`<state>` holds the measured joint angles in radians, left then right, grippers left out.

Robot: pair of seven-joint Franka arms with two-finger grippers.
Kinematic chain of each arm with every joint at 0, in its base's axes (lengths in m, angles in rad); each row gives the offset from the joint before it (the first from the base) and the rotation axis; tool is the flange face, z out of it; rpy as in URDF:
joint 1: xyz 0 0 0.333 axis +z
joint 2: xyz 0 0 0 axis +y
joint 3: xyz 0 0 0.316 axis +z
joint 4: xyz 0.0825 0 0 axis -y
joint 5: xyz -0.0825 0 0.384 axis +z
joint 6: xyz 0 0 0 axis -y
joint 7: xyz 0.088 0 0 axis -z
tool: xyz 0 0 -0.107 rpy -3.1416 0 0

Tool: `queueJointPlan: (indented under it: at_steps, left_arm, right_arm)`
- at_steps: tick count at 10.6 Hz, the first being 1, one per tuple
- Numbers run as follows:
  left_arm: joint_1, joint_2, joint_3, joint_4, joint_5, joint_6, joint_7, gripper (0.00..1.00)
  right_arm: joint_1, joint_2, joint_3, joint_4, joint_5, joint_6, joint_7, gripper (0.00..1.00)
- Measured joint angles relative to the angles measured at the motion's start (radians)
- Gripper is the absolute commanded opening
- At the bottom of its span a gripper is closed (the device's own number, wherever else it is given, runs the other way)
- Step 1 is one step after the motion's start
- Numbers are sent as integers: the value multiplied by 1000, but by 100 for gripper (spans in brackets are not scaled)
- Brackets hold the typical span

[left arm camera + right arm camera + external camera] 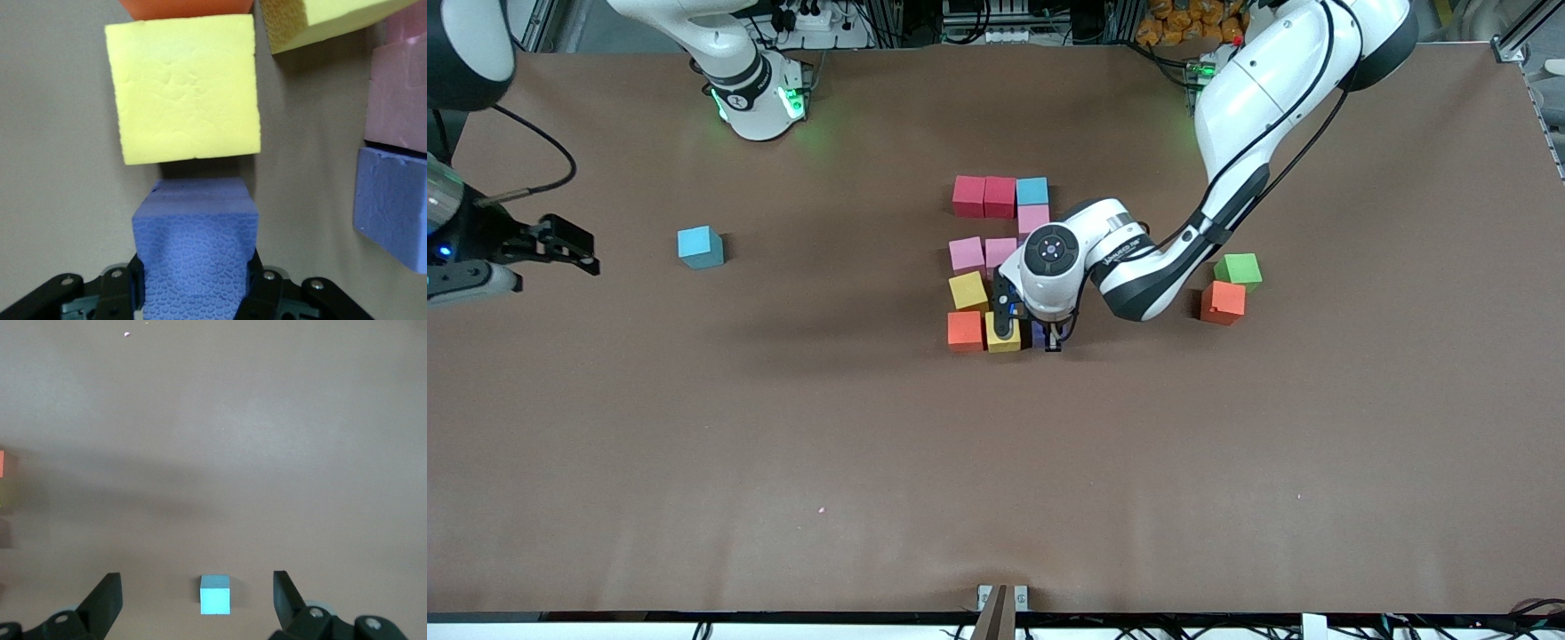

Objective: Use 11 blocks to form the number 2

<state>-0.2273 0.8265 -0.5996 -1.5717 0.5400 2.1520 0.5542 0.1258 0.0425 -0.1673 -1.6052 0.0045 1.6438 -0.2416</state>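
Brown bench [783,444], frame centre: your blocks [996,258] form a nearly finished number 2 [1000,197]. Left pincer [1040,342] is clamped on a purple cube [195,250], set just beside a yellow cube [1003,336] in the bottom row. Right pincer [569,244] is moving at frame's left edge, fingers spread wide, above a stray blue cube [699,246].

Legible text: one small line of dark lettering is printed on the white wrist link of the left arm [1129,253], beside its round end cap; the characters cannot be made out. No labels, numbers or signs are found on the blocks [1000,262] or the table [996,462].
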Motion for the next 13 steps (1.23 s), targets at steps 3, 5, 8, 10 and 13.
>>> queueJointPlan:
  at_steps: [3, 5, 8, 10, 13]
  left_arm:
    - [-16, 10, 0, 19, 0, -6, 1, 36]
    - [-29, 14, 0, 27, 0, -16, 1, 36]
    - [-39, 16, 0, 39, 0, -26, 3, 36]
    - [-51, 23, 3, 49, 0, -34, 6, 37]
    - [-68, 27, 24, 65, 0, -35, 40, 40]
  right_arm:
    - [-9, -5, -22, 54, 0, -29, 2, 100]
    - [-9, -6, -24, 82, 0, -32, 2, 100]
    - [-9, -6, -25, 110, 0, -38, 3, 100]
    - [-9, -6, -25, 119, 0, -42, 3, 100]
    - [-9, -6, -24, 121, 3, -42, 3, 100]
